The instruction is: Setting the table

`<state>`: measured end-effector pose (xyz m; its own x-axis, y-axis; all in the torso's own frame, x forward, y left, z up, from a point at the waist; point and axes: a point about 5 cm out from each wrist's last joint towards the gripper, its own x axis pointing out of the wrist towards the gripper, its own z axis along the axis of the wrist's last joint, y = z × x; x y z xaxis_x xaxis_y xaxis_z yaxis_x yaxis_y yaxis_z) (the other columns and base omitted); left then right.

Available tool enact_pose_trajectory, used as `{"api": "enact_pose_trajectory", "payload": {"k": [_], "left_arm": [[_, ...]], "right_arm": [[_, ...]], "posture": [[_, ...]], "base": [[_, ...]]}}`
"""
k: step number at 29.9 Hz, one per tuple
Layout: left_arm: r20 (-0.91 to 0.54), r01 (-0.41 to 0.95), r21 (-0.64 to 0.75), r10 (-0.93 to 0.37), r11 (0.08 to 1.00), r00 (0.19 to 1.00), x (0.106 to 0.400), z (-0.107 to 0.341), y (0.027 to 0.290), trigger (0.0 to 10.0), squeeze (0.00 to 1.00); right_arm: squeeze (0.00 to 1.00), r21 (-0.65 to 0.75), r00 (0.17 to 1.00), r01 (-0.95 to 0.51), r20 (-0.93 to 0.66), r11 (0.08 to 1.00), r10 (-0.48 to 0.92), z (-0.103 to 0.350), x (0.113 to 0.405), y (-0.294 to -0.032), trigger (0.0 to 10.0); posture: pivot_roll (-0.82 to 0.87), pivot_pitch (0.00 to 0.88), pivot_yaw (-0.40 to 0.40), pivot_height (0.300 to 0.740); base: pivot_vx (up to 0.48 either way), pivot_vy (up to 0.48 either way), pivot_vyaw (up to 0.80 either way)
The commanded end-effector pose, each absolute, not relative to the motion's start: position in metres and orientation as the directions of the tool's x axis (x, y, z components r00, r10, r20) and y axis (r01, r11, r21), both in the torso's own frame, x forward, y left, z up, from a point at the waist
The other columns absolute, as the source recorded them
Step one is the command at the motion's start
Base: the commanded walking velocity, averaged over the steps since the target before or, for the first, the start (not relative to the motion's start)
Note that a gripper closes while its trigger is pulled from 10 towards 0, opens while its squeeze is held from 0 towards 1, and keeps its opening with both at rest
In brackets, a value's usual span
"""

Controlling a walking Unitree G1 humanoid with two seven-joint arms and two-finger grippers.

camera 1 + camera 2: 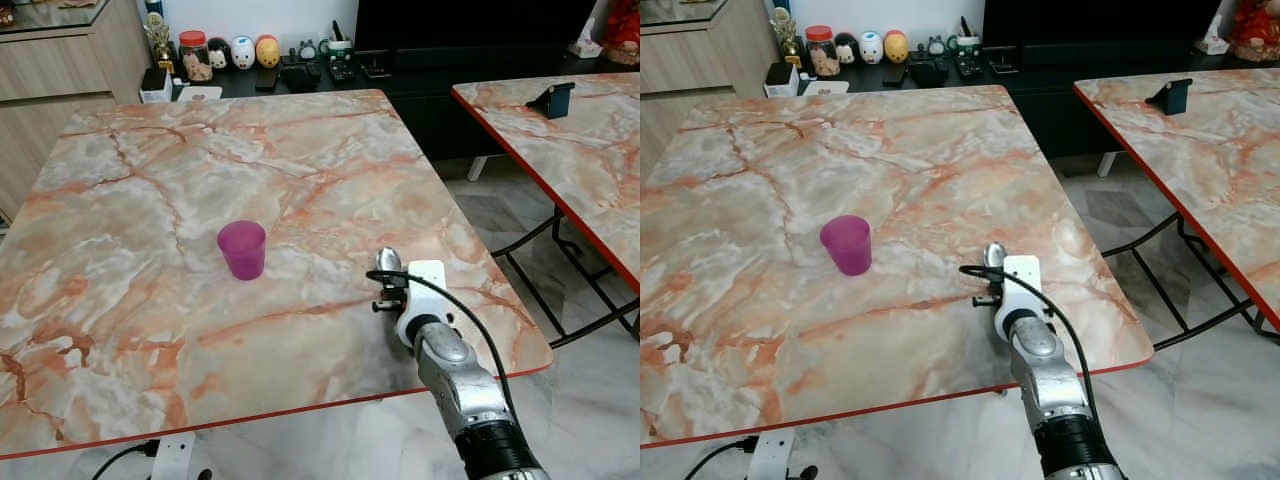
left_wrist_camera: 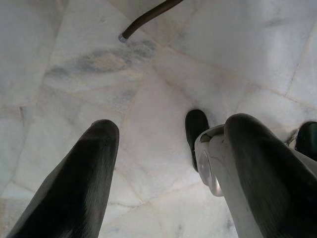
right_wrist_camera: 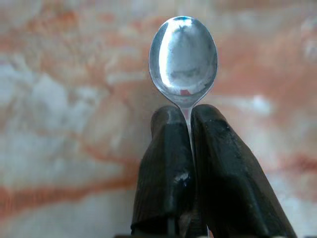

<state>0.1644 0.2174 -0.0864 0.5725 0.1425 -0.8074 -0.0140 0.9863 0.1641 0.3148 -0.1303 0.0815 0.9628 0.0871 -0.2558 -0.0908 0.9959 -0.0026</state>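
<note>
Steel is catching the light in the right pincer point(image 3: 188, 124), which is clenching a spoon point(image 3: 183, 59) by its neck and holding it over the near right part of the marbled counter point(image 1: 300, 150), while the left pincer point(image 2: 168, 163) is hanging released over the pale floor tiles point(image 2: 74, 64). Setting looks barely begun: a purple cup point(image 1: 242, 249) is standing upright left of the spoon and apart from it, with the spoon not yet laid down and no plate out. Farther off, jars and figurines point(image 1: 225, 52) are lining a dark sideboard, and a second counter point(image 1: 590, 150) is standing to the right, neither blocking the spot.
</note>
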Motion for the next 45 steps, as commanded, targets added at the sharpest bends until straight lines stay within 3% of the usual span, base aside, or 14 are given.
{"api": "enact_pose_trajectory", "payload": {"k": [1,7,14,20,45], "left_arm": [[-0.82,-0.008,0.168,0.144,0.986,0.553,0.16,-0.089,0.217,10.0,0.0],[-0.823,-0.001,0.171,0.144,0.985,0.549,0.16,-0.089,0.218,10.0,0.0],[-0.823,-0.013,0.175,0.153,0.985,0.547,0.16,-0.089,0.218,10.0,0.0],[-0.821,-0.005,0.179,0.152,0.984,0.55,0.16,-0.088,0.218,10.0,0.0],[-0.826,0.026,0.193,0.148,0.981,0.544,0.159,-0.089,0.217,10.0,0.0]], "right_arm": [[0.0,-0.012,0.987,-0.092,-0.137,0.996,0.09,0.101,0.316,-0.13,10.0],[0.0,-0.058,0.992,-0.067,0.099,0.996,0.073,0.128,0.308,-0.136,10.0],[0.0,-0.042,0.971,-0.066,0.226,0.997,0.074,0.146,0.308,-0.139,10.0],[0.0,-0.042,0.962,-0.079,0.259,0.996,0.087,0.153,0.318,-0.131,10.0],[0.0,-0.002,0.93,-0.103,0.354,0.995,0.097,0.174,0.33,-0.128,10.0]], "posture": [[-0.05,0.043,-0.02,0.74],[-0.05,0.042,-0.016,0.74],[-0.05,0.043,-0.015,0.74],[-0.04,0.043,-0.016,0.74],[-0.06,0.013,-0.02,0.74]], "base": [[0.0,0.0,0.0],[0.0,0.0,0.0],[0.0,0.0,0.0],[0.0,0.0,0.0],[0.0,-0.477,0.0]]}}
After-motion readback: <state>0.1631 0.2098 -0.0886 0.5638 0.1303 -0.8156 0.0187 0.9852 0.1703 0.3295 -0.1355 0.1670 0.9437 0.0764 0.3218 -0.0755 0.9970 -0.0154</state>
